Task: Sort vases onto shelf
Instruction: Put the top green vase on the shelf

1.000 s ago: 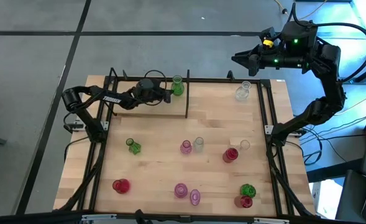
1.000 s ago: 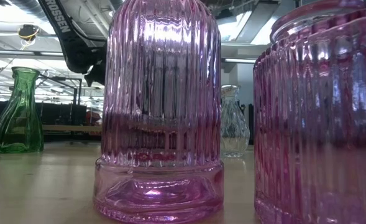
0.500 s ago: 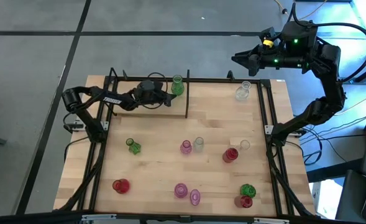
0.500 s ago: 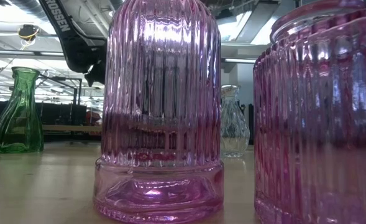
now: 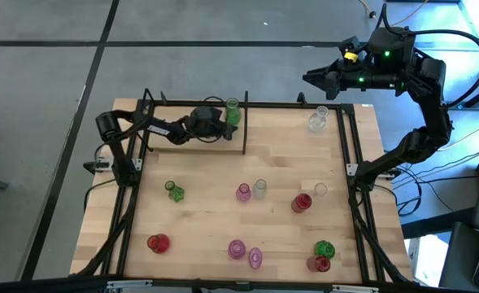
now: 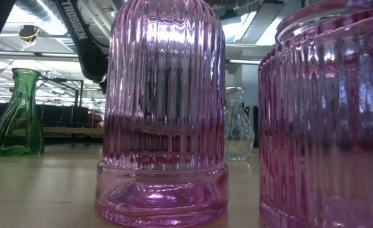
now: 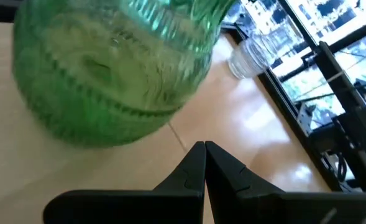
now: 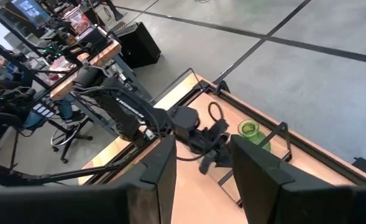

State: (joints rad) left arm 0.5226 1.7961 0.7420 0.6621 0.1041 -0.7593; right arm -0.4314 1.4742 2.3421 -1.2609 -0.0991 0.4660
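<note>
Two fingers of your left gripper (image 7: pixel 205 155) meet tip to tip, jaws closed on nothing, with the green vase (image 7: pixel 117 65) just ahead of them and apart from them. In the high view that gripper (image 5: pixel 223 126) lies low over the shelf (image 5: pixel 162 134), pointing toward the right arm's side, the green vase (image 5: pixel 233 112) beside its tip at the shelf's far corner. The left arm runs nearly flat along the shelf from its base at the desk's left edge.

Your right gripper (image 5: pixel 312 76) hangs high beyond the desk's far right corner, arm folded up from the right edge, wrist level. Its jaws stand partly open, fingers (image 8: pixel 155 177) clearly parted, holding nothing.

Edges: black rods border the shelf, and one post stands just past the green vase. A clear vase (image 5: pixel 318 120) sits near the far right corner of the desk (image 5: pixel 206 212). The rest are scattered across the near half: green, pink, clear and red ones, well apart from both arms. Bare wood lies between the shelf and that scatter.
</note>
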